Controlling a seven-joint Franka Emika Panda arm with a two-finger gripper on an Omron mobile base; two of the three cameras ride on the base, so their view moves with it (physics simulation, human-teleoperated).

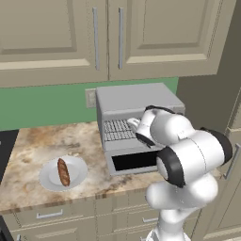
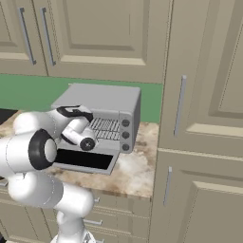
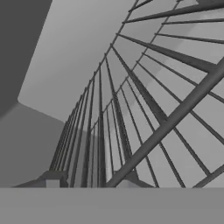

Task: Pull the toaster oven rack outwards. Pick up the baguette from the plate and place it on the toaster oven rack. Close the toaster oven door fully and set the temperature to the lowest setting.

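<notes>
The light-grey toaster oven (image 1: 136,99) stands on the counter with its door (image 1: 134,162) folded down flat, black glass facing up. My arm reaches over the door into the opening, at the front of the silver wire rack (image 1: 116,130). In the hand view the rack (image 3: 144,87) fills the frame at very close range, its bars running between the fingertips of my gripper (image 3: 89,183), which is open at the rack's front edge. The brown baguette (image 1: 63,172) lies on the white plate (image 1: 47,181), left of the oven.
Three dark knobs (image 2: 125,135) run down the oven's right front. Upper cabinets (image 1: 94,37) hang above, and a tall cabinet (image 2: 199,118) rises right of the counter. A dark cooktop edge (image 1: 5,150) lies far left. Bare stone counter (image 1: 42,141) lies around the plate.
</notes>
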